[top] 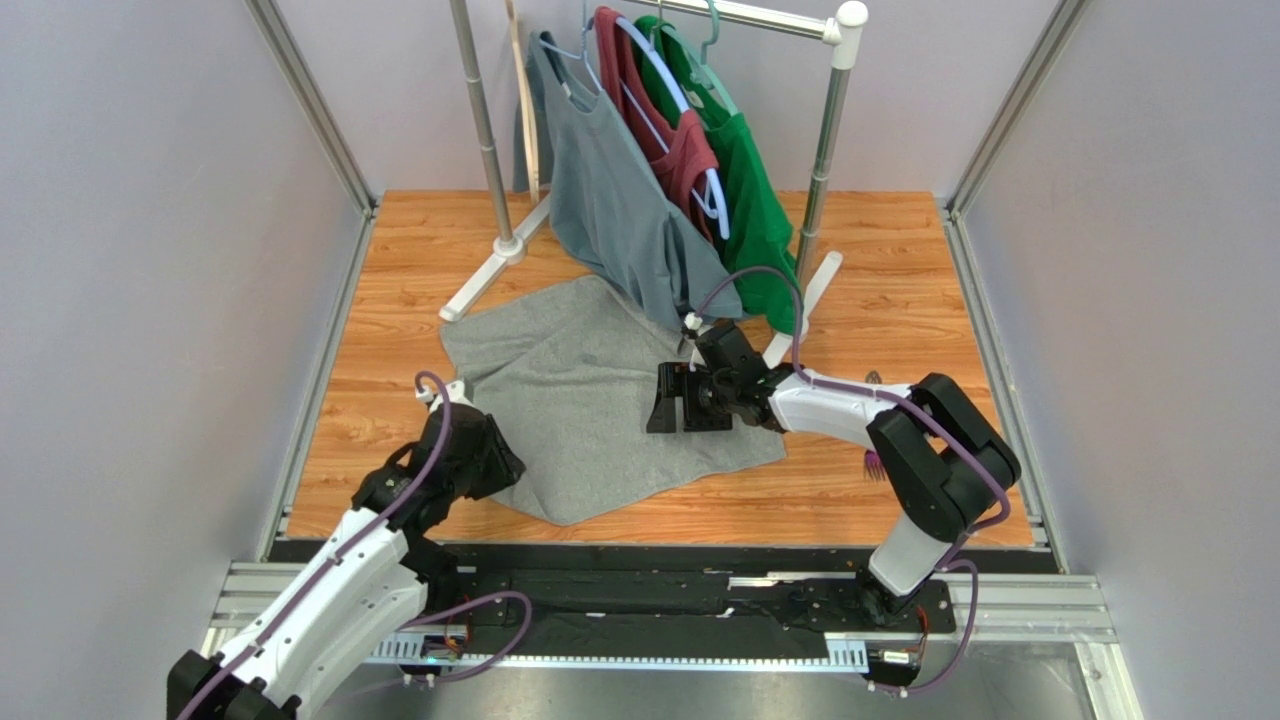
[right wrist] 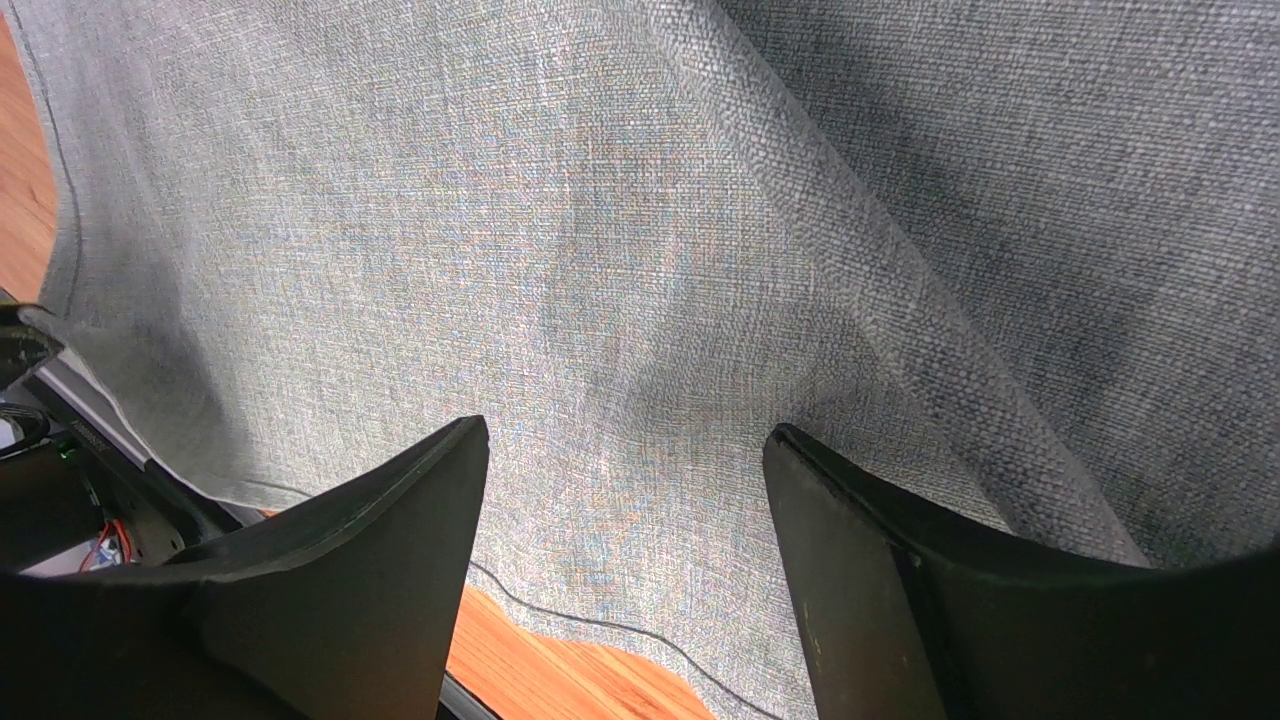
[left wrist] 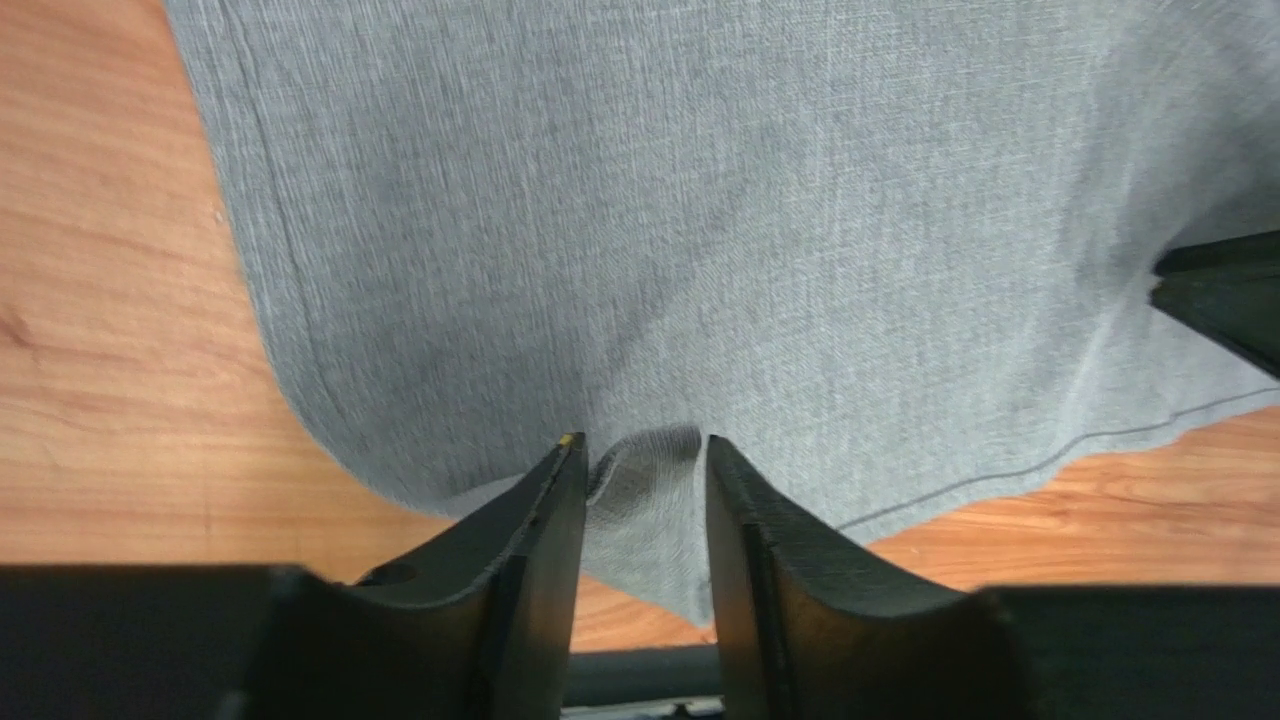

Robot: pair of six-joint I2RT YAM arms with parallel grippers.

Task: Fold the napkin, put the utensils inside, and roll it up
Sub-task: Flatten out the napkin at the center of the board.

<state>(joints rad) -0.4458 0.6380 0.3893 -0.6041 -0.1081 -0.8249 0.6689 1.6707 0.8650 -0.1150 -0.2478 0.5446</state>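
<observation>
The grey napkin (top: 579, 398) lies spread on the wooden table, its far right corner under the hanging grey shirt. My left gripper (top: 504, 468) sits at the napkin's near left edge. In the left wrist view the left gripper (left wrist: 643, 458) has its jaws parted, with a small raised pucker of napkin (left wrist: 751, 225) standing between them. My right gripper (top: 672, 402) hovers over the napkin's right side, wide open, with a raised fold of napkin (right wrist: 451, 225) below the gripper (right wrist: 624, 443). Of the utensils, only purplish tines of a fork (top: 872, 467) on the near side of the right arm and a greyish end on its far side peek out.
A clothes rack (top: 484, 143) stands at the back with a grey shirt (top: 616, 195), a red one (top: 672, 143) and a green one (top: 744, 173) on hangers. The rack's white feet (top: 484, 278) rest just behind the napkin. Grey walls close both sides.
</observation>
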